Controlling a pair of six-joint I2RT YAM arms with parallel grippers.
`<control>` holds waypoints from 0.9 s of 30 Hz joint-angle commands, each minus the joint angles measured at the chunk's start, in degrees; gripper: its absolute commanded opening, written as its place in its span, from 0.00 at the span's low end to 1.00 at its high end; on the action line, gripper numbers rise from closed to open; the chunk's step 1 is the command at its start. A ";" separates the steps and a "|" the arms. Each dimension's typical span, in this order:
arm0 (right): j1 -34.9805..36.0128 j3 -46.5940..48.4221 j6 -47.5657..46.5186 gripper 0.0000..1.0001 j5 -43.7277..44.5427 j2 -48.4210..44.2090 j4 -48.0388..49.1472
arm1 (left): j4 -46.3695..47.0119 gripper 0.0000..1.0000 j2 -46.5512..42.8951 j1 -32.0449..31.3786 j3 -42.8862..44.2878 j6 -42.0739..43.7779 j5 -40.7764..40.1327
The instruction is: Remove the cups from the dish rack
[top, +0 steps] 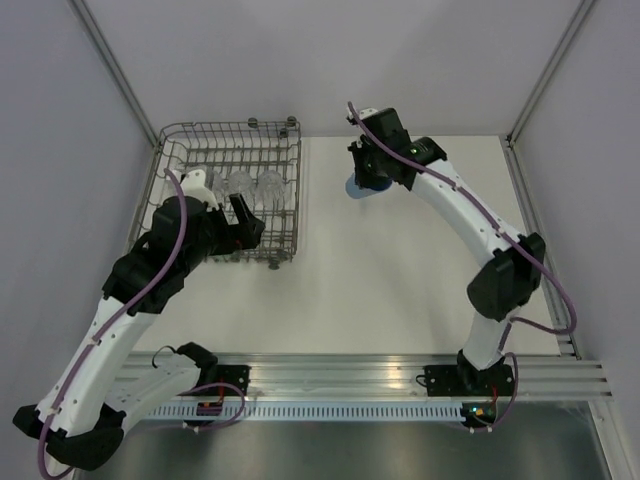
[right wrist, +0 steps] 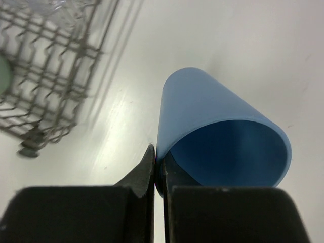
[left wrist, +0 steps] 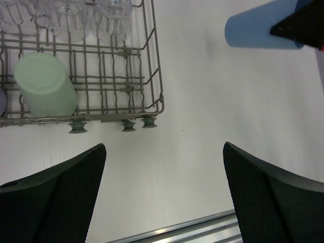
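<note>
At 3 o'clock of rack: right gripper pinching blue cup wall, not yet released. Your left gripper spread, empty. Green cup, clear cups left inside.

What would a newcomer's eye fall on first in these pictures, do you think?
The blue plastic cup stands out, its rim pinched by the right gripper over the white table, right of the grey wire dish rack. Inside the rack sit a pale green plastic cup and clear tumblers, with the open left gripper near its corner.
</note>
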 commanded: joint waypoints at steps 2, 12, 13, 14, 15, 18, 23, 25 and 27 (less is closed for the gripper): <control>-0.13 15.30 -6.37 0.01 9.17 13.91 -16.54 | -4.36 1.00 -3.41 -0.01 -3.02 6.45 -2.23; -2.42 31.32 -8.48 0.00 9.27 30.01 -24.93 | -6.91 1.00 -4.29 -0.01 -6.54 9.08 -5.93; -3.20 31.41 -8.57 0.00 8.92 30.19 -25.10 | -7.00 1.00 -4.03 -0.01 -6.72 9.00 -6.02; -3.56 31.58 -8.66 0.01 7.87 30.45 -25.19 | -7.00 1.00 -4.12 -0.01 -6.98 9.08 -5.93; -4.00 31.59 -8.75 0.00 7.86 30.71 -25.19 | -6.91 1.00 -3.77 -0.01 -7.42 9.17 -5.93; -5.23 31.59 -9.01 0.00 6.37 31.33 -24.75 | -6.82 1.00 -3.24 -0.01 -8.04 9.17 -6.02; -5.76 32.99 -9.36 0.04 4.34 32.21 -24.93 | -6.91 1.00 -3.33 -0.01 -8.04 9.26 -5.84; -5.85 33.17 -9.36 0.06 3.90 32.30 -24.75 | -6.82 1.00 -3.59 -0.01 -7.86 9.26 -5.75; -5.85 33.43 -9.28 0.08 4.08 32.30 -24.75 | -6.82 1.00 -3.76 -0.01 -7.51 9.26 -5.66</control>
